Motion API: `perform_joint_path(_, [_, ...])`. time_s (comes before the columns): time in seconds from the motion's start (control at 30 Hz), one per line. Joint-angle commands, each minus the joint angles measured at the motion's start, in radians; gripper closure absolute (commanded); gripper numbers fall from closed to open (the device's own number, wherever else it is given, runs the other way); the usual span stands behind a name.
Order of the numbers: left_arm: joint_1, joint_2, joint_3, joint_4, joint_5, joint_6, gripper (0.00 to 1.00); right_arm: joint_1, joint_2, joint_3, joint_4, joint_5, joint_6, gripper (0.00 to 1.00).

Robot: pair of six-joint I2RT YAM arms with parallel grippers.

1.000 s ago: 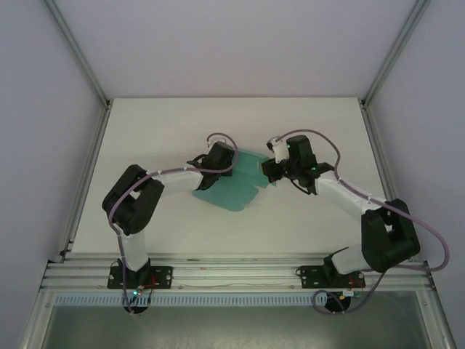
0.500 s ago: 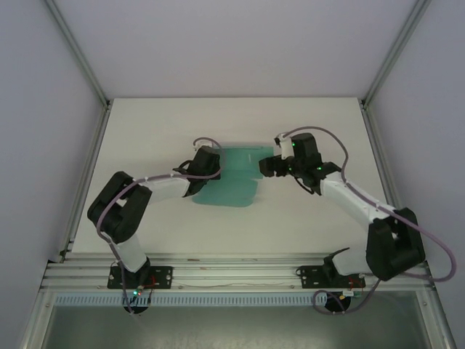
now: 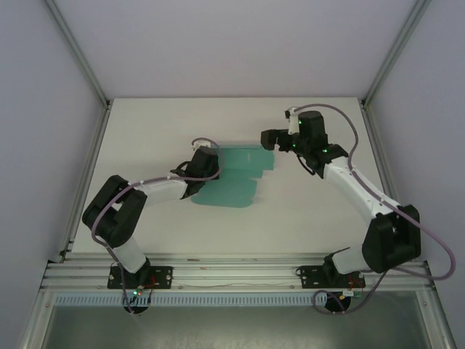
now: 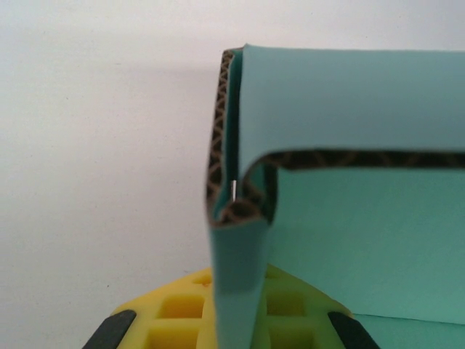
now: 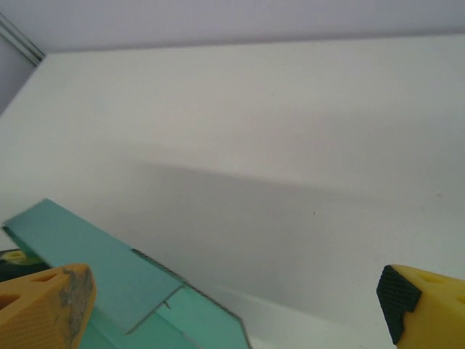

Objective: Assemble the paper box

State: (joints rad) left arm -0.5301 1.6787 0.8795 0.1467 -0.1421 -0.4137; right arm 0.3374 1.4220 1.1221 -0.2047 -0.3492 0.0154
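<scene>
While the left gripper (image 3: 207, 166) pinches the left edge of the paper box (image 3: 236, 182), the green card lies near the middle of the white table (image 3: 160, 131), between the two arms. It is not a box yet. Seen from above, it is a mostly flat sheet with flaps and rounded tabs. In the left wrist view, a thin strip of the paper box (image 4: 363, 247) runs down into the left gripper (image 4: 236, 320), and the yellow jaws are closed on it. A flap is bent over at the corner there, and the cut edges look brown and wavy. The right gripper (image 3: 267, 138) hangs just beside the far right corner of the card. In the right wrist view its fingers (image 5: 43, 305) are spread wide with nothing between them, and the paper box (image 5: 109, 269) sits low on the left.
</scene>
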Motion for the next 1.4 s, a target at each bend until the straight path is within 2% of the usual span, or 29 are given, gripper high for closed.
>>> perform_joint_path(0.0, [-0.005, -0.039, 0.001, 0.018, -0.009, -0.016, 1.0, 0.002, 0.053, 0.02, -0.082, -0.041, -0.039, 0.0])
perform_joint_path(0.2, [-0.005, -0.027, 0.013, 0.025, 0.008, -0.007, 1.0, 0.041, 0.143, 0.033, -0.109, -0.098, -0.112, 0.0])
perform_joint_path(0.37, [-0.011, -0.017, 0.03, 0.033, 0.047, 0.01, 1.0, 0.093, 0.186, 0.027, -0.025, -0.053, -0.098, 0.0])
perform_joint_path(0.47, [-0.026, -0.006, 0.036, 0.038, 0.041, 0.028, 1.0, 0.126, 0.21, 0.015, 0.101, 0.076, 0.002, 0.0])
perform_joint_path(0.6, [-0.045, 0.003, 0.047, 0.032, 0.001, 0.011, 1.0, 0.181, 0.223, -0.047, 0.315, 0.381, 0.192, 0.0])
perform_joint_path(0.7, [-0.047, 0.003, 0.053, 0.024, -0.013, -0.011, 1.0, 0.219, 0.215, -0.083, 0.384, 0.567, 0.28, 0.01])
perform_joint_path(0.8, [-0.047, 0.0, 0.055, 0.024, -0.027, -0.016, 1.0, 0.244, 0.21, -0.083, 0.379, 0.646, 0.289, 0.0])
perform_joint_path(0.9, [-0.047, -0.008, 0.056, 0.016, -0.056, -0.024, 1.0, 0.246, 0.18, -0.08, 0.322, 0.632, 0.268, 0.0])
perform_joint_path(1.0, [-0.045, -0.014, 0.054, 0.013, -0.078, -0.022, 1.0, 0.244, 0.103, -0.101, 0.218, 0.522, 0.201, 0.0])
perform_joint_path(1.07, [-0.044, -0.017, 0.056, 0.012, -0.083, -0.016, 1.0, 0.239, 0.047, -0.119, 0.121, 0.505, 0.192, 0.0])
perform_joint_path(1.17, [-0.041, -0.027, 0.057, 0.004, -0.083, -0.002, 1.0, 0.202, -0.055, -0.188, -0.009, 0.452, 0.181, 0.0])
perform_joint_path(1.2, [-0.038, -0.031, 0.054, 0.005, -0.08, 0.002, 1.0, 0.18, -0.09, -0.223, -0.032, 0.399, 0.161, 0.0])
perform_joint_path(1.37, [-0.027, -0.049, 0.059, -0.023, -0.048, 0.005, 1.0, 0.096, -0.2, -0.355, -0.07, 0.31, 0.162, 0.0])
